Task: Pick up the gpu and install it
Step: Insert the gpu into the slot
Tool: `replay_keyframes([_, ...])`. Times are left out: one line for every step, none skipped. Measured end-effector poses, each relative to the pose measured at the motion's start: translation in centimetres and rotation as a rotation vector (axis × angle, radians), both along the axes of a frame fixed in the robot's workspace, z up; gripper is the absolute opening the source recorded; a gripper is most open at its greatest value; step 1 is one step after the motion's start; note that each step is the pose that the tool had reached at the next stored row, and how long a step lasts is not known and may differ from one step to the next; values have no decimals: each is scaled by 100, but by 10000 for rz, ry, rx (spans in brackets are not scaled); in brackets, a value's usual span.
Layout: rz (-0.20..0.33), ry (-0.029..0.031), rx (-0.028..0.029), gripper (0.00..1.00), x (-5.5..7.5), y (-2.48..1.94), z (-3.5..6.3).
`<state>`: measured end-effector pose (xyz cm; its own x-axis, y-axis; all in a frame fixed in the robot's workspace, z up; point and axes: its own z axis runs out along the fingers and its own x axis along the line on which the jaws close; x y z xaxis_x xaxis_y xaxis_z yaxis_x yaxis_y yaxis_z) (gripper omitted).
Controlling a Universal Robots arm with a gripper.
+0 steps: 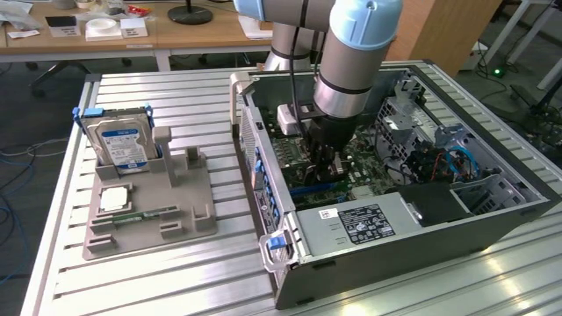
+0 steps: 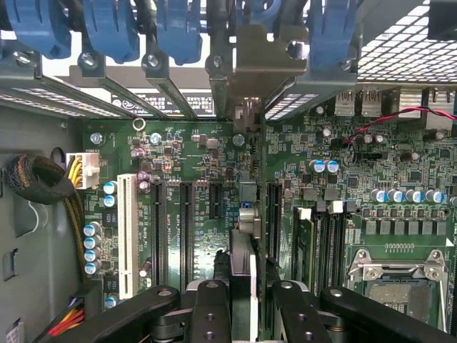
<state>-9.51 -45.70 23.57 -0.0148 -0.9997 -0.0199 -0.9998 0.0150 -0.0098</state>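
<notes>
Slatted worktop [image 1: 176, 276] carried an open computer case [image 1: 395, 276]. Fingers [image 2: 208, 314] were clamped on the gpu [image 2: 243, 279], held edge-on between them, long axis parallel with the motherboard [image 2: 193, 157] slots beneath.

A slatted aluminium bench [image 1: 176, 276] spreads across the foreground under even light. Toward eleven o'clock in the exterior view stands a wooden desk [image 1: 176, 36] carrying small white boxes [image 1: 104, 27] and a round black base [image 1: 191, 14]. Dark grey floor [image 1: 35, 112] with loose cables [image 1: 16, 155] lies at nine o'clock. A wooden panel [image 1: 448, 29] rises at one o'clock.
</notes>
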Motion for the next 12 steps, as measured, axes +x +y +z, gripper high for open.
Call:
replay_keyframes([0,0,0,27,0,0,0])
replay_keyframes([0,0,0,27,0,0,0])
replay_keyframes([0,0,0,27,0,0,0])
replay_keyframes([0,0,0,27,0,0,0])
replay_keyframes([0,0,0,27,0,0,0])
replay_keyframes([0,0,1,27,0,0,0])
replay_keyframes([1,0,1,27,0,0,0])
replay_keyframes([0,0,0,27,0,0,0])
replay_keyframes([0,0,0,27,0,0,0])
replay_keyframes([0,0,1,27,0,0,0])
replay_keyframes([0,0,0,27,-1,0,4])
replay_keyframes([-1,-2,2,27,-7,0,14])
